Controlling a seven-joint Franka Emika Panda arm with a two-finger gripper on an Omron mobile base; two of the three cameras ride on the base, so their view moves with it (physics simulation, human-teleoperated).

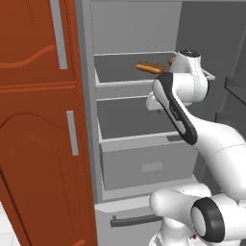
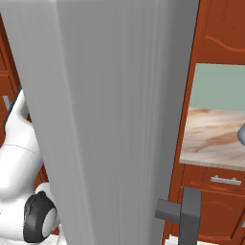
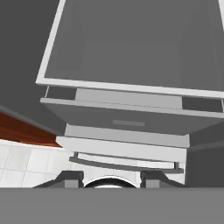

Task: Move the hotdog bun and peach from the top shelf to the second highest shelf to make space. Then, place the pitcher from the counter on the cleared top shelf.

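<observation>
Up above the hand, the hotdog bun (image 1: 149,67) lies on the top shelf (image 1: 122,82), with a sliver of the peach (image 1: 171,61) just beside it behind the arm's white wrist. Seen from the hand camera, the gripper (image 3: 112,178) points down at a bare grey shelf (image 3: 127,89), its two dark fingertips (image 3: 71,178) parted with nothing between them. Far off to the gripper's right, the pitcher (image 2: 240,135) stands on the counter (image 2: 210,136).

Glossy white rounded arm (image 1: 218,144) links; black joint bands; dark grey pincer (image 3: 111,178) tips.
</observation>
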